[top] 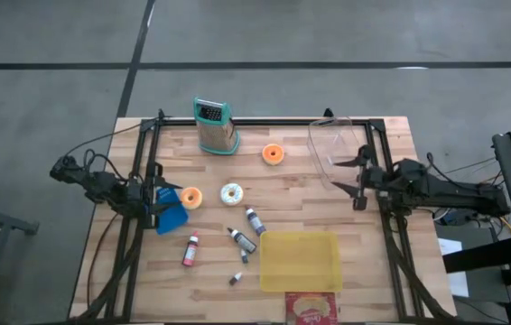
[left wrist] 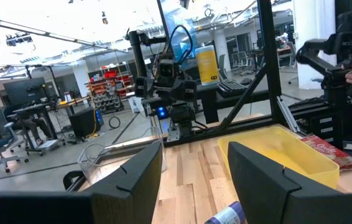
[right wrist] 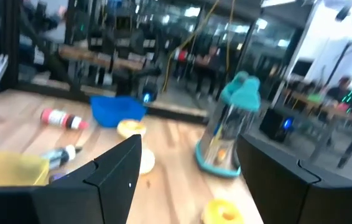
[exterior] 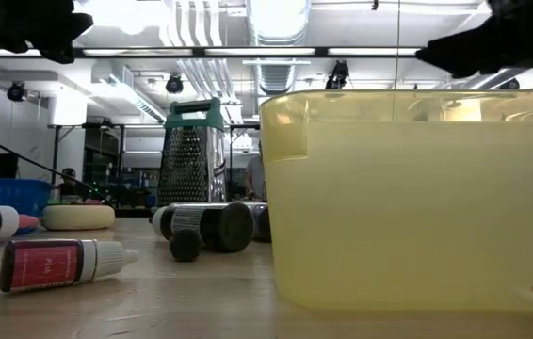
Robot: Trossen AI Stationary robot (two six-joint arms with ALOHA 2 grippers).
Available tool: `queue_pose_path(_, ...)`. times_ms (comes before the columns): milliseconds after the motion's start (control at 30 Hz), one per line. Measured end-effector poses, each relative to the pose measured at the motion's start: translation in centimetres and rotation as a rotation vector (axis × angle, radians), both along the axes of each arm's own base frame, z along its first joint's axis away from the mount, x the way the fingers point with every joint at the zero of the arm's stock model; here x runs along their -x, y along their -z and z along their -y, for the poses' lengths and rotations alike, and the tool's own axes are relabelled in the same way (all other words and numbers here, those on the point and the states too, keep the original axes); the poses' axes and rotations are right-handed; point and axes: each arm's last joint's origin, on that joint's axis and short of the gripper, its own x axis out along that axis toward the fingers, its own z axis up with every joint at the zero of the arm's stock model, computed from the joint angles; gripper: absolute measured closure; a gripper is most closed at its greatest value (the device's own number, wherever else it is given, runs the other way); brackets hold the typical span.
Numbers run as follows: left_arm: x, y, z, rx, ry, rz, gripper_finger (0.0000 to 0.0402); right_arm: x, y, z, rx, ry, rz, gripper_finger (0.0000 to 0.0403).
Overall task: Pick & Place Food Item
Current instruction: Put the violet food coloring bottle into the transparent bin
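Nothing was yet picked. The left gripper (top: 159, 200) and right gripper (top: 357, 177) hovered at the table's sides, fingers apart and empty. The orange-iced doughnut (top: 190, 198) lay just right of the left gripper; next came the right gripper moving inward toward the middle of the table, while the left stayed still.

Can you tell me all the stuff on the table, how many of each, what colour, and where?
donuts: 3, two orange, one white with blue; middle of table
grater: 1, metal with teal trim; far edge
clear bowl: 1, see-through; far right
blue bowl: 1, blue; left side
yellow tub: 1, yellow; near right
small bottles: 5, two red, three dark; near middle
red packet: 1, red; near edge
left gripper: 1, dark, open; left side
right gripper: 1, dark, open; right side
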Motion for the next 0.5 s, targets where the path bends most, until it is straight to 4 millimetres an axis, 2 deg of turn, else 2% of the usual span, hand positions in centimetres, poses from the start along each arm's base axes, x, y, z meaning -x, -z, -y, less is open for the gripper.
queue_pose_path(167, 0.0, 0.0, 0.0, 0.0, -0.001, 0.0, 0.0213, -2.9, -2.0, 0.4, -0.074, 0.002, -0.1, 0.0142)
queue_pose_path(367, 0.0, 0.0, 0.0, 0.0, -0.001, 0.0, 0.0213, -8.0, -5.1, 0.8, -0.308, -0.063, -0.172, 0.0142)
queue_pose_path(500, 0.0, 0.0, 0.0, 0.0, -0.001, 0.0, 0.0213, -11.4, -6.5, 0.9, -0.344, -0.149, -0.257, 0.0142)
